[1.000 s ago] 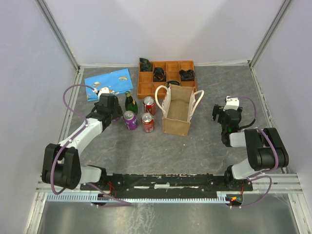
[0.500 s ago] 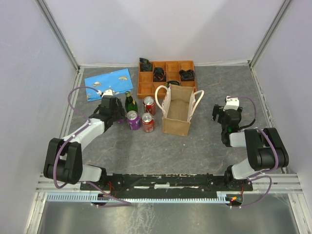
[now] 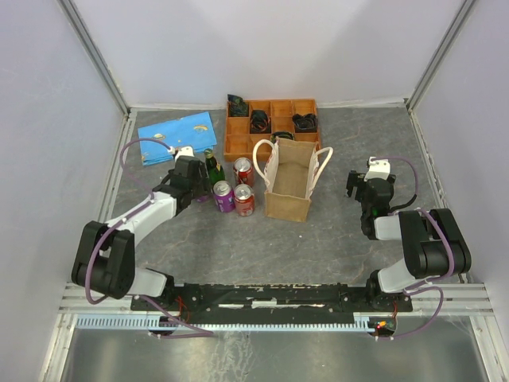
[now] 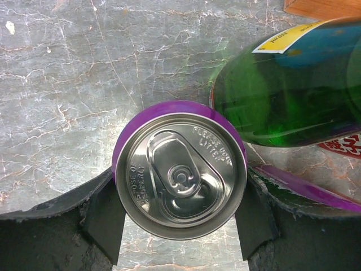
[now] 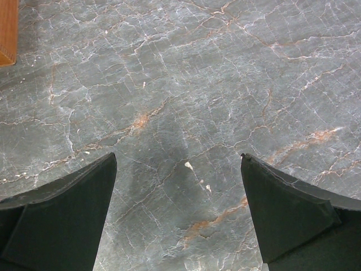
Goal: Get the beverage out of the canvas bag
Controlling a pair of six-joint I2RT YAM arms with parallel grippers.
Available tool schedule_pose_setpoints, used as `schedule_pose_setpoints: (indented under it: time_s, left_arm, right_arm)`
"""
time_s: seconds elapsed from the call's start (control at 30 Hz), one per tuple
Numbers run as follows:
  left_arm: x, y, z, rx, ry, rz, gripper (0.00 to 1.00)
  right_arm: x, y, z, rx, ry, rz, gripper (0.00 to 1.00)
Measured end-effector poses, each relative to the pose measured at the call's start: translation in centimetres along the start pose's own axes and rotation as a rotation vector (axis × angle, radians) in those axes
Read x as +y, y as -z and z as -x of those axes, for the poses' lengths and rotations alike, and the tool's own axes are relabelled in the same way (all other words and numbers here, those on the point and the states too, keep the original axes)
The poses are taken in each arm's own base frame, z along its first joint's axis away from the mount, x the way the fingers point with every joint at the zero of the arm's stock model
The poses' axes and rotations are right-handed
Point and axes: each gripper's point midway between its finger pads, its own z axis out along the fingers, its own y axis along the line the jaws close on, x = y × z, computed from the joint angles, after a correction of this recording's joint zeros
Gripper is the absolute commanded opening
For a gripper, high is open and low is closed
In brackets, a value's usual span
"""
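One purple can [image 3: 223, 196] is outside the canvas bag [image 3: 288, 191] and sits between the fingers [image 4: 101, 217] of the left hand [image 4: 180, 223]. In the left wrist view you see the can's silver lid from straight above, with a dark finger pad touching its wall on either side. Treat the left hand as clenched on the purple can. You cannot tell from these views whether the can's base touches the surface [image 3: 318, 247].

The canvas bag stands upright to the right of the can, well apart from it. Its mouth is open upward and its two cream loop handles are raised.

A green bottle [image 3: 212, 167] stands just behind the purple can; in the left wrist view it fills the upper right corner, close beside the can. A second purple can stands just to the right of the held one, with one red can between it and the bag. A second red can [image 3: 243, 171] stands behind the first.

Behind the bag lies an orange tray [image 3: 270, 119] with dark items in several compartments. A blue sheet [image 3: 176, 135] lies flat at the far left.

The right hand [image 3: 367, 187] is to the right of the bag, well apart from it. In the right wrist view its fingers are spread wide and released, with only bare grey surface between them.
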Motion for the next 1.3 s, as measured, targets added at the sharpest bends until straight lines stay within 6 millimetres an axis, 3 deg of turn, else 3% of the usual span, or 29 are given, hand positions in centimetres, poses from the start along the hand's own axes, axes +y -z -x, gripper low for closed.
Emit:
schedule_pose_setpoints:
  time_s: [0.1, 0.17, 0.47, 0.53, 1.03, 1.3]
  left_arm:
    - [-0.1, 0.0, 0.0, 0.013, -0.027, 0.037, 0.12]
    - [-0.1, 0.2, -0.3, 0.023, -0.040, 0.048, 0.29]
    - [-0.1, 0.8, -0.8, 0.059, -0.060, 0.066, 0.73]
    - [-0.2, 1.0, -0.9, 0.068, -0.066, 0.067, 0.98]
    - [-1.0, 3.9, 1.2, 0.010, -0.025, 0.031, 0.99]
    - [-1.9, 8.4, 6.1, -0.152, 0.030, -0.040, 0.99]
  right_arm:
    - [0.0, 0.0, 0.0, 0.000, 0.000, 0.000, 0.99]
    - [0.0, 0.0, 0.0, 0.000, 0.000, 0.000, 0.99]
    - [0.0, 0.0, 0.0, 0.000, 0.000, 0.000, 0.99]
    - [0.0, 0.0, 0.0, 0.000, 0.000, 0.000, 0.99]
    - [0.0, 0.0, 0.0, 0.000, 0.000, 0.000, 0.99]
    - [0.0, 0.0, 0.0, 0.000, 0.000, 0.000, 0.99]
